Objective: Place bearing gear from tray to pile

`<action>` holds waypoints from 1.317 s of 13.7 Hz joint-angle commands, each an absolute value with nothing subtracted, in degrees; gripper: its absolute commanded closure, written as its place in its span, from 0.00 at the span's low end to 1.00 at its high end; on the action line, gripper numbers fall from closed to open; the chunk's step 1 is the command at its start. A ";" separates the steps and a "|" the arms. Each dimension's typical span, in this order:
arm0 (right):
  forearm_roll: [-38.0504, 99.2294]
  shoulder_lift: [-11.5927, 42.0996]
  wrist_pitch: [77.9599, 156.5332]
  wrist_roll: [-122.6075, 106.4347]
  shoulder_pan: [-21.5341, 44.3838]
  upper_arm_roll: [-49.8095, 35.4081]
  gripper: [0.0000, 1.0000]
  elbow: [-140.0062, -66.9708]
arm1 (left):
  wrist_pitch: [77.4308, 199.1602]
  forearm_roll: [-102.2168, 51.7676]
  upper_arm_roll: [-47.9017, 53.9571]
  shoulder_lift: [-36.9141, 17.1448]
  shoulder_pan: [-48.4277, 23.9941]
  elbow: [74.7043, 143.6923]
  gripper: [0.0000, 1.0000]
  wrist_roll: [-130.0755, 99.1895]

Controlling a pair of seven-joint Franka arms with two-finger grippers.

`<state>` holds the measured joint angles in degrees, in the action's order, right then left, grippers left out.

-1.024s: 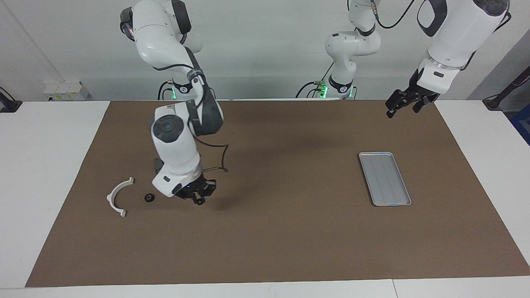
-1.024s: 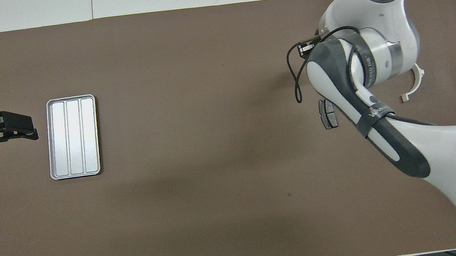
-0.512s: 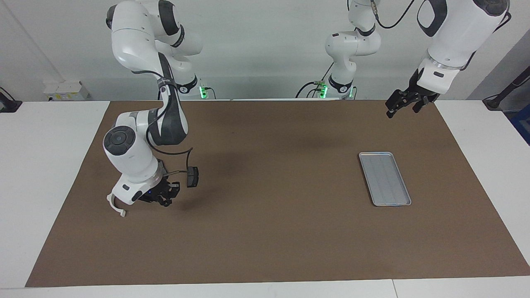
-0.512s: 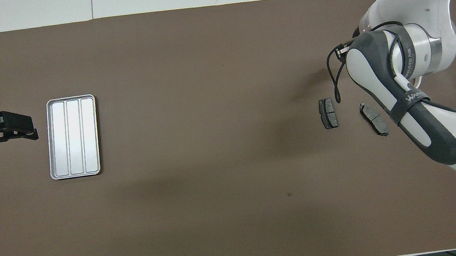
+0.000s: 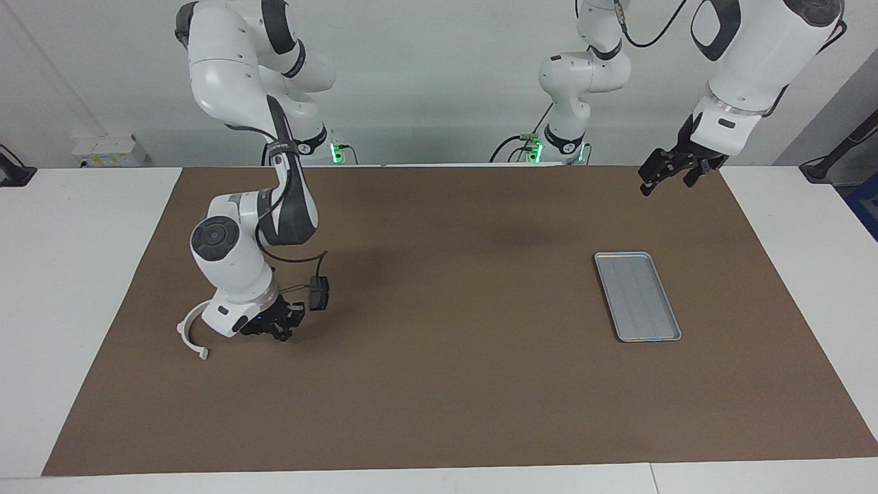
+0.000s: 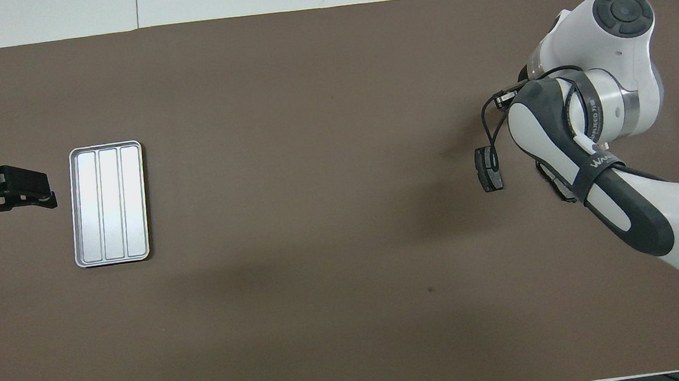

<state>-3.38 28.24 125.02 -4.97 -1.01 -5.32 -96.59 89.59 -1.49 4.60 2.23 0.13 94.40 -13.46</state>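
The silver-grey tray (image 5: 636, 295) lies bare on the brown mat at the left arm's end; it also shows in the overhead view (image 6: 109, 204). No bearing gear shows in either view. The pile is at the right arm's end: a white semicircular bracket (image 5: 188, 333), one dark brake pad (image 5: 319, 293) (image 6: 488, 168), and a second pad (image 6: 561, 189) mostly hidden under the right arm. My right gripper (image 5: 280, 333) hangs low over the mat between the bracket and the first pad. My left gripper (image 5: 669, 171) (image 6: 26, 191) waits in the air beside the tray.
The brown mat (image 5: 453, 384) covers most of the white table. A black cable (image 6: 490, 135) loops from the right wrist over the first pad. The right arm's wrist (image 5: 219, 240) stands over the pile and hides the bracket in the overhead view.
The right gripper swung toward the right arm's end, to beside the bracket, then edged back slightly. A small dark round part seen beside the bracket one second ago is now covered. The left arm has not moved.
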 commanded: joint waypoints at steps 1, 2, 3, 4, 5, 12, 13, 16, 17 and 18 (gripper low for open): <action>-2.46 25.84 127.88 -7.47 -2.28 -6.06 1.00 -101.77 | 90.26 -2.11 3.96 3.96 -0.44 96.33 0.00 -13.27; -2.46 25.58 127.97 -7.47 -2.29 -6.06 1.00 -102.13 | 90.26 -2.11 3.96 3.96 -0.44 96.33 0.00 -13.27; -2.46 25.32 127.97 -7.47 -2.20 -6.06 1.00 -102.74 | 90.26 -2.11 4.04 3.96 -0.35 96.33 0.00 -13.27; -2.46 25.14 127.97 -7.47 -2.20 -6.06 1.00 -103.44 | 90.26 -2.11 3.96 3.96 -0.44 96.33 0.00 -13.27; -2.46 25.05 127.97 -7.47 -2.20 -6.06 1.00 -103.71 | 90.26 -2.11 4.04 3.96 -0.44 96.33 0.00 -13.27; -2.46 23.47 127.97 -7.47 -2.20 -6.06 1.00 -107.49 | 90.26 -2.11 3.96 3.96 -0.44 96.33 0.00 -13.27; -2.46 23.38 128.14 -7.47 -2.20 -6.06 1.00 -107.93 | 90.26 -2.11 3.96 3.96 -0.44 96.33 0.00 -13.27; -2.46 23.12 128.23 -7.12 -2.20 -6.06 1.00 -108.46 | 90.26 -2.11 4.04 3.96 -0.44 96.33 0.00 -13.27; -2.46 23.03 128.23 -7.12 -2.20 -6.06 1.00 -108.46 | 90.26 -2.11 4.04 3.96 -0.44 96.33 0.00 -13.27; -2.46 23.11 128.23 -7.12 -2.11 -6.06 0.95 -108.46 | 90.26 -2.11 3.96 3.96 -0.44 96.33 0.00 -13.27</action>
<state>-3.38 24.47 126.92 -5.44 -1.18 -5.35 -105.82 89.59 -1.49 4.60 2.23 0.13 94.40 -13.46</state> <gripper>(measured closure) 0.767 0.000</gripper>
